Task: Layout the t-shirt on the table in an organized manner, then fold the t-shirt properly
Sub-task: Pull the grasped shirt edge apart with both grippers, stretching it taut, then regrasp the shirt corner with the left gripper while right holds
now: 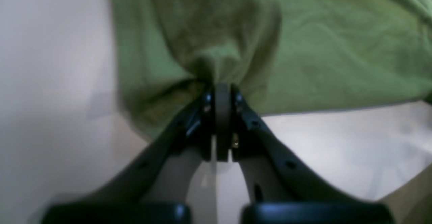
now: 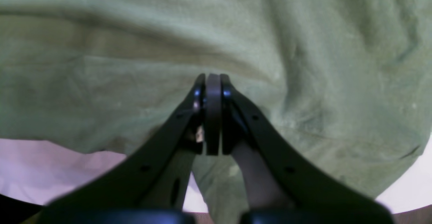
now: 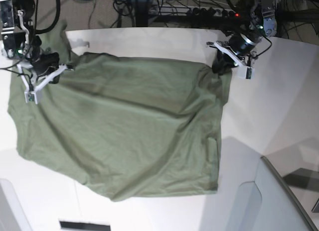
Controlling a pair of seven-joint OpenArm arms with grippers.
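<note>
The left wrist picture is blurry. In the left wrist picture, the t-shirt runs off the top and right edges, and the cloth bunches at the tip of the left claw, so the very tip is hard to see. In the right wrist picture, the t-shirt fills almost everything and is cut off on three sides. From the base view, the right claw is partly hidden by its own arm, and the table is cut off at the near edge.
</note>
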